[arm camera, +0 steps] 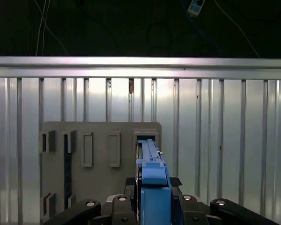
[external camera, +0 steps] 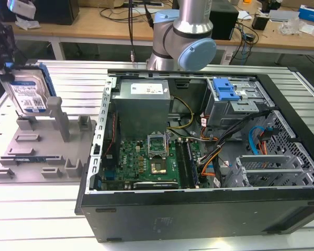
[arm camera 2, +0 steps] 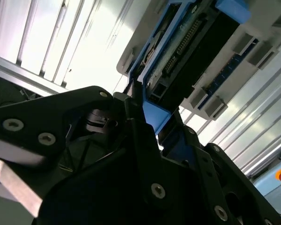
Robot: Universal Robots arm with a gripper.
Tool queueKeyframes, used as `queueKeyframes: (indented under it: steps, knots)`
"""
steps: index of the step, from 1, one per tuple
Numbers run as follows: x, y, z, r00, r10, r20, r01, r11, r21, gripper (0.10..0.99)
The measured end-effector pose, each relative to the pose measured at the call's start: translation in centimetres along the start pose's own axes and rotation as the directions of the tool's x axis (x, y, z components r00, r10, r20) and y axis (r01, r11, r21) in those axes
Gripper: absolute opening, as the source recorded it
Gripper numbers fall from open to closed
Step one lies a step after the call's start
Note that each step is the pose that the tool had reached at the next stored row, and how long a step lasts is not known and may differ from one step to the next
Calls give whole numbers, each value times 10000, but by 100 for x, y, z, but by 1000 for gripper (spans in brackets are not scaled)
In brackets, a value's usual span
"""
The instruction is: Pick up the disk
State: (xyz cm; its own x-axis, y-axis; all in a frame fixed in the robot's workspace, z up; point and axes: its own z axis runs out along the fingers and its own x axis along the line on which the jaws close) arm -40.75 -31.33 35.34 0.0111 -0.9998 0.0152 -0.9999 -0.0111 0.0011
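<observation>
Arm (external camera: 186, 31): brushed silver tube segment, light blue round joint cap, grey joint housing beneath. End effector (arm camera 2: 145, 117) in second wrist view: matte black angular plates, silver round-head screws set in recesses, black fingers (arm camera 2: 136, 105) narrow and straight. In first wrist view, black linkage bars with silver screws (arm camera: 89, 204) at pivots.

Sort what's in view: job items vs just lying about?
Job:
- disk, upright over the grey tray, gripped edge-on
- hand, shut on the disk's blue rail

Lying about:
- grey tray
- open computer case
- blue-handled drive cage
- slatted table
</observation>
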Motion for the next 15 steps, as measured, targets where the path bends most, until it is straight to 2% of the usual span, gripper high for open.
queueKeyframes:
  steps: [2,3,9,10,13,14,15]
  knots:
    - [1,0,-87,10000,0,0,0,10000,0,365]
    - [3,0,-177,10000,0,-1,0,10000,-1,365]
    - [8,1,-495,10000,0,0,0,10000,0,365]
    - [9,1,-573,10000,0,0,0,10000,-1,365]
    - [11,1,-707,10000,1,0,-1,10000,-1,365]
    - [12,1,-773,10000,0,0,0,10000,-1,365]
    - [16,1,-937,10000,0,0,0,10000,0,365]
